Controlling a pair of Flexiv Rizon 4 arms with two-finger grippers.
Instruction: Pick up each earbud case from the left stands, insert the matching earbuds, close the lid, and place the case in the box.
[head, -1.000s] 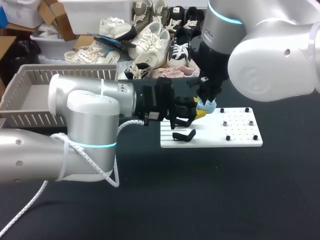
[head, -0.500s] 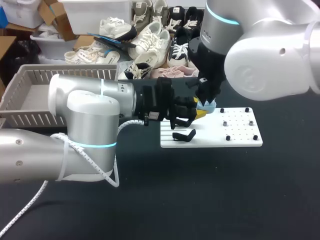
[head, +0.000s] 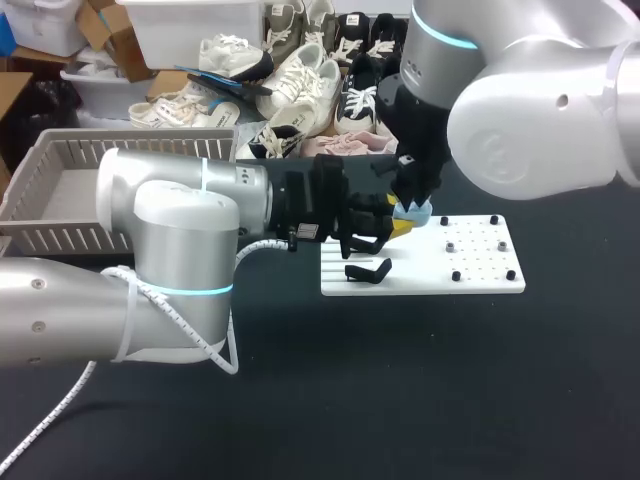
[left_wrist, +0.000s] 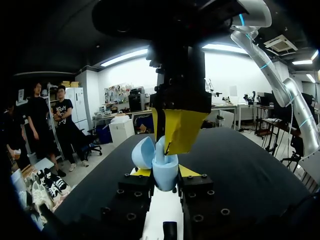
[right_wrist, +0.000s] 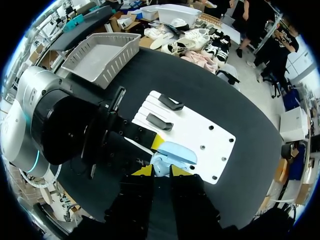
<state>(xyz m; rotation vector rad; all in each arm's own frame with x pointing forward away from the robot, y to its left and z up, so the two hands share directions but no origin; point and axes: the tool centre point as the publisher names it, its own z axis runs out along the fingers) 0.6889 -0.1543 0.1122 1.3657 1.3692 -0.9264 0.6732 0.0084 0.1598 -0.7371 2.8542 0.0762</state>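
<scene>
A light blue earbud case (left_wrist: 165, 181) sits upright between the yellow fingertips (left_wrist: 141, 172) of my left gripper (left_wrist: 165, 172), which is shut on it, with the lid (left_wrist: 142, 152) swung open. My right gripper (left_wrist: 172, 142) comes down from above, its tips in the case's mouth, shut on a small pale blue earbud (left_wrist: 160, 147). In the head view both grippers, left (head: 393, 228) and right (head: 411, 200), meet at the case (head: 414, 212) over the middle of the white board's (head: 480, 272) back edge. The right wrist view shows the case (right_wrist: 176, 152) just ahead of the right gripper (right_wrist: 160, 171).
Two black stands (head: 368, 271) sit on the board's left part (right_wrist: 162, 121); small black pegs dot its right part (head: 456, 275). A grey slatted basket (head: 60, 190) stands at the table's far left (right_wrist: 100, 55). Shoes lie beyond the board at the back.
</scene>
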